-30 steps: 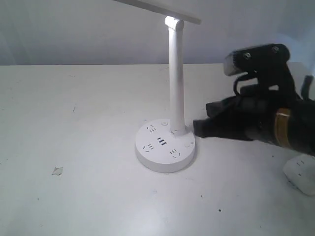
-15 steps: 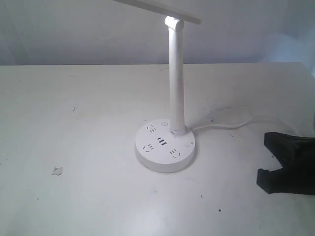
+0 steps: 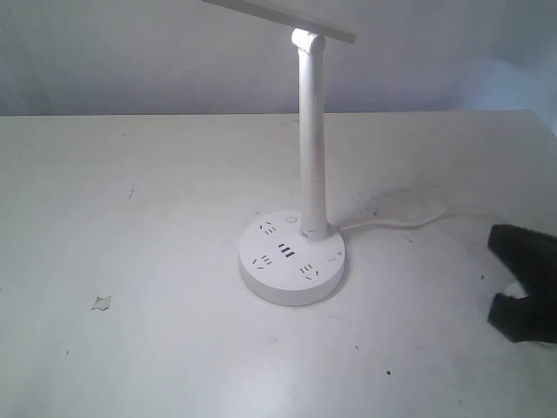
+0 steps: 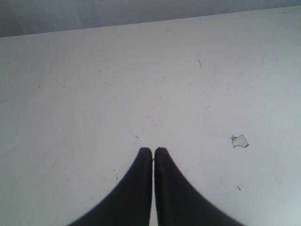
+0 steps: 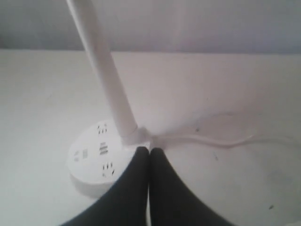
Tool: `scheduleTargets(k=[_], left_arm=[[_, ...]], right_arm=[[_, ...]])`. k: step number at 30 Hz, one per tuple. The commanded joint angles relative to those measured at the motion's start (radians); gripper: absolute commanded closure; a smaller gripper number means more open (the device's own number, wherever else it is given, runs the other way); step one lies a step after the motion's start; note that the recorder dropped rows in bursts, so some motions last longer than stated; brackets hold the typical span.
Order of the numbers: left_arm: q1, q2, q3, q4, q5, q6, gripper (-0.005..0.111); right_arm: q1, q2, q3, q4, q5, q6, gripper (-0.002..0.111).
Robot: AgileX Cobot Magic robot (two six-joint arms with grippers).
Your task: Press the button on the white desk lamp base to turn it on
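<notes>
**Both grippers shut, lamp base out in front of the right one**

The right gripper (image 5: 149,149) is showing its two black fingers pressed tip to tip, pinching nothing and touching nothing. The white desk lamp base (image 5: 94,162) is sitting ahead of those tips, with its pole (image 5: 106,75) rising from it. A white cord (image 5: 207,140) is trailing off the base across the bench (image 5: 244,94).

The left gripper (image 4: 153,149) is looking the same: fingers squeezed together, empty, hanging over bare bench. A small pale scrap (image 4: 240,141) is lying near it.

The exterior view is catching only a dark forked piece of the right arm at the frame edge, well apart from the base, and nothing of the left gripper. It's the only view showing the lamp head (image 3: 278,16).

The dark socket holes and slots are showing on top of the base, but any lettering is too small to read.
</notes>
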Motion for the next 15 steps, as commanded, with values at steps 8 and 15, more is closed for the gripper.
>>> scheduleTargets(k=[8,15], left_arm=[[0.000,-0.005,-0.003,-0.008,-0.006,-0.002,0.106],[0.000,-0.005,-0.003,-0.008,-0.006,-0.002,0.106]], right_arm=[[-0.647,-0.402,0.002,-0.002,0.008,0.006,0.108],[-0.681,-0.464,0.002,-0.002,0.013,0.006,0.108]])
